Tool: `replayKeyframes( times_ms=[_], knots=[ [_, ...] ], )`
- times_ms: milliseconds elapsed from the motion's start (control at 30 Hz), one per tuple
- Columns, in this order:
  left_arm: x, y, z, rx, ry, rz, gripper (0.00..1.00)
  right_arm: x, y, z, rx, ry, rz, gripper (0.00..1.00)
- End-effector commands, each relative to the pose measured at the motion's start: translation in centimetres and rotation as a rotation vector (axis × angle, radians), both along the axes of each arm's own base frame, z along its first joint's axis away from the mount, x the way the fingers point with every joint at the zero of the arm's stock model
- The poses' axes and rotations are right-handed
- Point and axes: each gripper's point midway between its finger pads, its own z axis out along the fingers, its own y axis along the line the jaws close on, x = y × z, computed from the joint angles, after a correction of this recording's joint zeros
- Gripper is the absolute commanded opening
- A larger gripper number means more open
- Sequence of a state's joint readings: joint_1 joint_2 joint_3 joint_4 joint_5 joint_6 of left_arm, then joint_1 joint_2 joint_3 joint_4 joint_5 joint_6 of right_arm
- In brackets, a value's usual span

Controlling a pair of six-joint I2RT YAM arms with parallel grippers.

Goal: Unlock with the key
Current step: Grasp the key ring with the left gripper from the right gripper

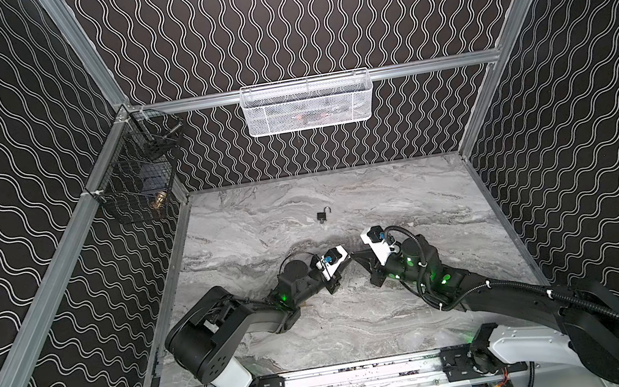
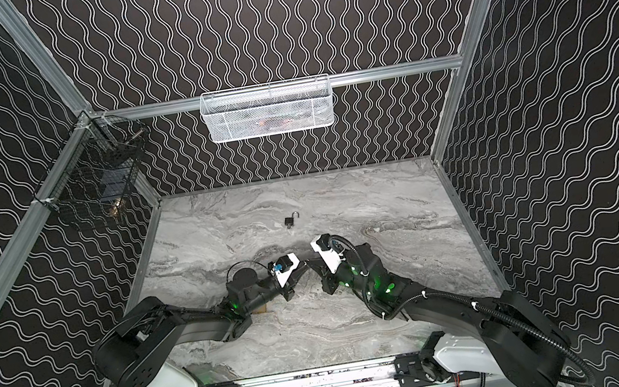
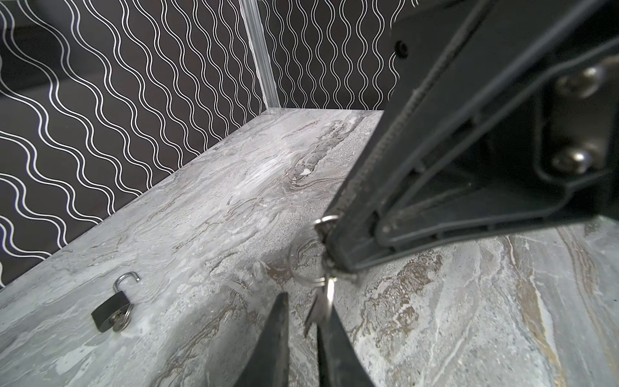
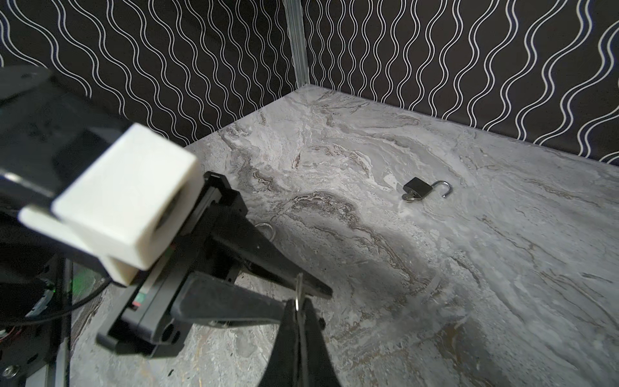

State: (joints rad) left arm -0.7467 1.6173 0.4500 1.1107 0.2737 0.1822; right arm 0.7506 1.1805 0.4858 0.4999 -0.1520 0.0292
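My right gripper [image 4: 297, 310] is clamped tight on the head end of the key [image 3: 321, 306], where its key ring [image 3: 301, 268] hangs loose. The blade points down between the fingers of my left gripper [image 3: 303, 311]. Those fingers are nearly together but not gripping: a sliver of table [image 3: 234, 201] shows between one finger and the blade, and the other finger lies right against it.

The padlock [image 1: 322, 215] lies flat on the marble, well apart from both grippers and nearer the back wall. Its shackle is swung open, and there is something silvery at its keyhole end that I cannot make out.

The danger, as I judge it, is the handover itself. If my right gripper lets go before my left pinch is firm, the key drops. The blade is thin and slick, so an off-centre squeeze could make it swivel or squirt out. My fingertips crowd one spot — a small misjudgement knocks them together. The dangling ring could snag a finger. And a grip on the blade leaves little metal free for the keyhole.
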Motion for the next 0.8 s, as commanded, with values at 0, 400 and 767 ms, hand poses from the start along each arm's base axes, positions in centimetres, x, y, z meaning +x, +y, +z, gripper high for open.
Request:
replayKeyframes(
  times_ms=[0,400,767],
  knots=[
    [0.1,-0.2,0.8,-0.022,-0.019,-0.005,0.19,0.2,0.2,1.1,0.028,-0.038,0.003,0.00],
    [-0.2,0.1,0.8,0.004,-0.044,-0.010,0.12,0.3,-0.3,1.4,0.039,-0.051,-0.020,0.00],
    [-0.2,0.2,1.1,0.068,-0.073,-0.011,0.00,0.9,-1.4,1.6,0.042,-0.065,-0.093,0.00]
  ],
)
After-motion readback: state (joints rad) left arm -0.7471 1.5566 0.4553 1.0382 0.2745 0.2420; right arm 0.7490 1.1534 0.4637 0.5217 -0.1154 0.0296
